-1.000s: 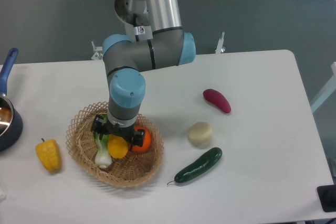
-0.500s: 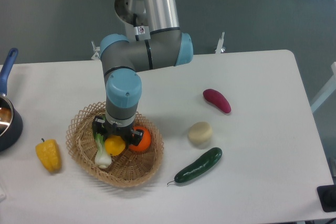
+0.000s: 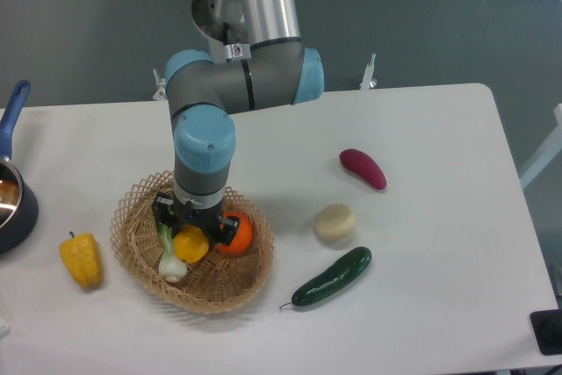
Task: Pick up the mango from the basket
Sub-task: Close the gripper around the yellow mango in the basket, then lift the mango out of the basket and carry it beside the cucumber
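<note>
While over basket (image 3: 140, 256), tool (image 3: 191, 233) around mango (image 3: 191, 243)

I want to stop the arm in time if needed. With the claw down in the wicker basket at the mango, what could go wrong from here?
1. The glossy yellow oval mango is smooth and may slip from the claw as it lifts.
2. The round orange and the white-and-green leafy vegetable lie right beside the mango, so the claw could push or catch them.
3. The round light-tan wicker basket looks light and might shift on the table.
</note>
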You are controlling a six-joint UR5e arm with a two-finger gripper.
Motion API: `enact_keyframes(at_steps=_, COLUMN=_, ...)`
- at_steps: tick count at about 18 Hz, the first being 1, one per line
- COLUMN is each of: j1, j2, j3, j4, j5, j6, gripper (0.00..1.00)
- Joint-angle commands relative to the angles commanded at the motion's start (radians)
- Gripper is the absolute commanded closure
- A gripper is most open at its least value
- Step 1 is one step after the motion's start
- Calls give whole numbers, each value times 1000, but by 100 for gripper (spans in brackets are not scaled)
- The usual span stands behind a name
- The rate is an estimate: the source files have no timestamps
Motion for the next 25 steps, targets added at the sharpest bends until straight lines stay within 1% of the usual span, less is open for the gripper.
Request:
enact_keyframes(at_steps=2, j1=20, j2=8, j3=38, j4=2, j5=0, j6=17, gripper=64)
enact_keyframes(at_steps=4, j1=60, j2=15, j3=81, j4=3, j5=-2, j6=37, gripper=64)
enact_keyframes(at_steps=6, j1=103, j2=18, j3=114, j4=29, j5=-3, j6=52, gripper=64)
enact_keyframes(at_steps=8, j1=141, j2=17, j3=144, j4=67, j5=-12, j6=84, gripper=64)
enact_keyframes(at_steps=11, j1=207, j2=12, j3=186, j4=75, j5=-50, j6=178, gripper=64)
enact_keyframes(at_steps=13, j1=248, j2=14, j3=186, j4=74, j5=-80, j6=334, gripper=64)
enact_keyframes(at_steps=14, j1=253, j2=15, j3=184, j4=68, j5=-83, j6=400, gripper=64)
enact_keyframes(at_steps=15, j1=261, j2=17, j3=180, j4=63, j5=-84, j6=437, gripper=64)
enact_keyframes(at_steps=17, j1=282, j2=31, j3=177, j4=61, j5=-101, j6=449, gripper=64)
enact_keyframes(at_steps=19, j1=287, j2=34, j3=178, j4=60, j5=-127, j6=448, gripper=64)
enact_keyframes(at_steps=25, j1=310, j2=41, j3=166, j4=60, j5=-127, j6=453, gripper=64)
